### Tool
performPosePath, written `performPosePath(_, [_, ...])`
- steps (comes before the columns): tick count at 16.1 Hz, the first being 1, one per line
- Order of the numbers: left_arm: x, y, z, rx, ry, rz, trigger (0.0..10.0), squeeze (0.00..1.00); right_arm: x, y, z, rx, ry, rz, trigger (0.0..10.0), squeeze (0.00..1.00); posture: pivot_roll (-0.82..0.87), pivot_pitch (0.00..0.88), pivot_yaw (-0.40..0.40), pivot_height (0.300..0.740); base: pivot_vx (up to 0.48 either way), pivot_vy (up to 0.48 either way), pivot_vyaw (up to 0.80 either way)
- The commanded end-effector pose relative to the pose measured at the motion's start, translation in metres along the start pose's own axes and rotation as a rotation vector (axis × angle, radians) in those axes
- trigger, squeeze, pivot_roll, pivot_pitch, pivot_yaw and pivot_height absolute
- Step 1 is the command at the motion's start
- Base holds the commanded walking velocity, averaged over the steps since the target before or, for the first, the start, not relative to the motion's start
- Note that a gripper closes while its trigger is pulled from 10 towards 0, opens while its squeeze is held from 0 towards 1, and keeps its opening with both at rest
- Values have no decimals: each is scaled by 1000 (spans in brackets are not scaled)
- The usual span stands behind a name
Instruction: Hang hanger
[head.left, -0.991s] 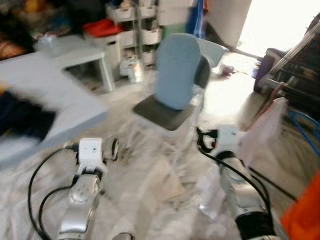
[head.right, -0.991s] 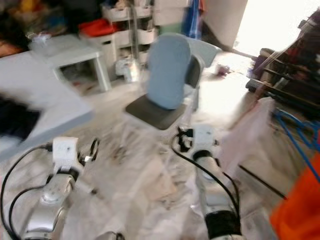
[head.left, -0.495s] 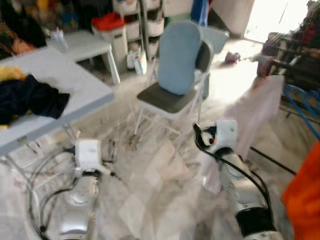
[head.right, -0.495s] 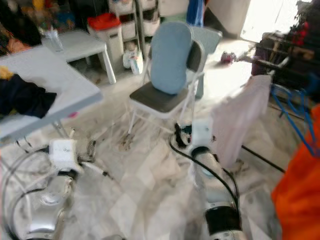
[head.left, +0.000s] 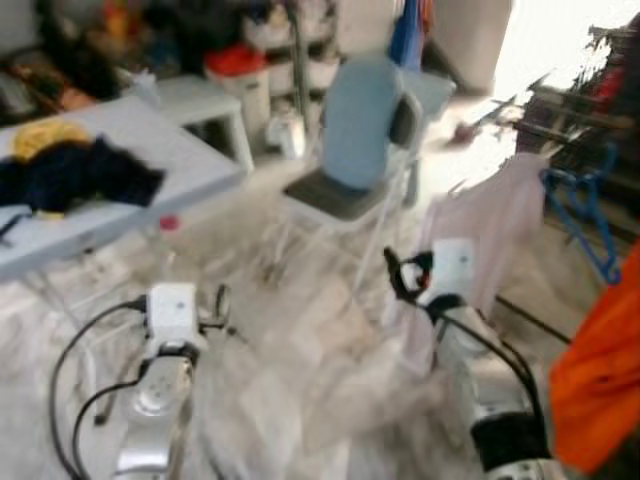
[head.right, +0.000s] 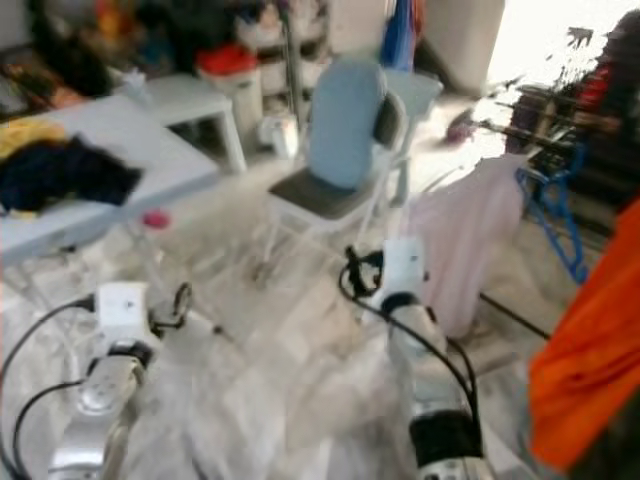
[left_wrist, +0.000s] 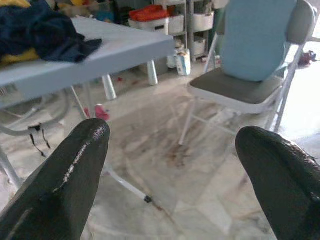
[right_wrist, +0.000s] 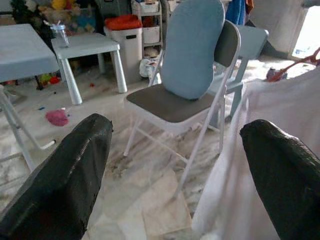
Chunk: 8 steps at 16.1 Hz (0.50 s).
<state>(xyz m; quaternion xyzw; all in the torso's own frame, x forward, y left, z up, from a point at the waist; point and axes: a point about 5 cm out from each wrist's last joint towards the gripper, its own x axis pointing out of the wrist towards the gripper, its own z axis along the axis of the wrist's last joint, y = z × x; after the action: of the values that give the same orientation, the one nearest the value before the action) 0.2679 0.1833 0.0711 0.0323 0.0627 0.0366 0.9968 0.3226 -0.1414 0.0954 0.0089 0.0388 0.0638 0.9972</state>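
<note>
A blue hanger (head.left: 585, 215) hangs on the dark rack (head.left: 565, 100) at the right, also seen as the blue hanger (head.right: 550, 205). A pale pink garment (head.left: 480, 235) droops from the rack just beyond my right arm, and the same garment (right_wrist: 270, 130) borders the right wrist view. My right gripper (right_wrist: 175, 135) is open with nothing between its fingers (right_wrist: 60, 175), low over the floor and facing the chair. My left gripper (left_wrist: 170, 145) is also open and holds nothing; it hovers above the marble floor near the table leg.
A folding chair (head.left: 355, 140) with a blue cushion stands ahead in the middle. A grey table (head.left: 150, 160) on the left carries dark and yellow clothes (head.left: 75, 175). Behind are a small white table (head.left: 205, 98) and shelves. Orange cloth (head.left: 595, 380) hangs close at the right.
The whole picture has shifted and blurred, so the camera moved. The table with clothes and the blue hanger now show more fully. Both arms keep the same low pose.
</note>
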Motion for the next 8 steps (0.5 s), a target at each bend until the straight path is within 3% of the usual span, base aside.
performPosePath(1, [5, 3, 8, 10, -22, 11, 10000, 0, 3, 3, 5, 9, -18, 13, 10000, 0, -25, 0, 8, 740, 0, 0, 0])
performPosePath(4, [6, 3, 7, 4, -11, 26, 10000, 0, 4, 3, 7, 12, -25, 34, 10000, 0, -25, 0, 10, 740, 0, 160, 0])
performPosePath(8, [8, 4, 7, 18, -5, 45, 10000, 0, 2, 10, 9, 12, -46, 69, 10000, 0, -26, 0, 13, 740, 0, 449, 800])
